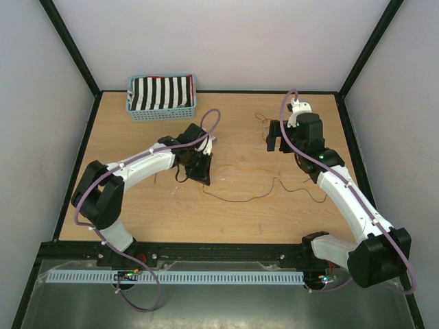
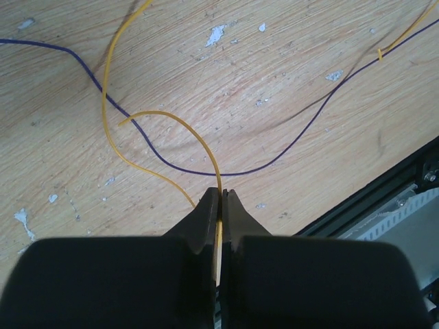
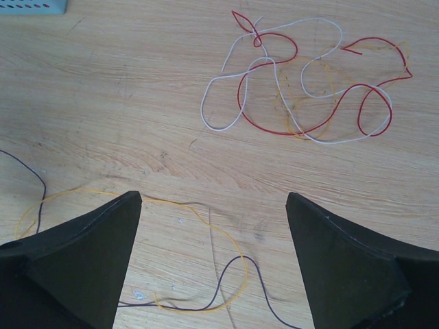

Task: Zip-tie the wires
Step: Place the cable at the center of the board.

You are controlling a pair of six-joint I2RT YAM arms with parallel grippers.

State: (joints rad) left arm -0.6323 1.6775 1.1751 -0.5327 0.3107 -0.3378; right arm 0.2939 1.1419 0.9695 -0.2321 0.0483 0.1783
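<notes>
**Top view.** A pale wooden worktop is walled by plain white panels on black frame posts. A blue basket of black-and-white striped cloth sits at the far left corner. The wires are scattered. A dark strand trails across the middle, and a small tangle lies near the far edge, right of centre. The left fingers are down at the worktop's middle, and the right fingers hover just beside the tangle.

**Left wrist view.** The left fingers are clenched on a yellow wire, which loops away over the wood. The dark strand curves across it. The wood is scuffed with white flecks. A black rail marks the near edge.

**Right wrist view.** The right fingers are spread wide, grasping nothing. Ahead of them the tangle shows as red and white loops. The yellow wire and dark strand run beneath.

The step in hand appears to be gathering the strands, with one just pinched. No zip tie is visible. The next move likely calls for drawing the yellow wire toward the others without letting so thin a strand slip.
</notes>
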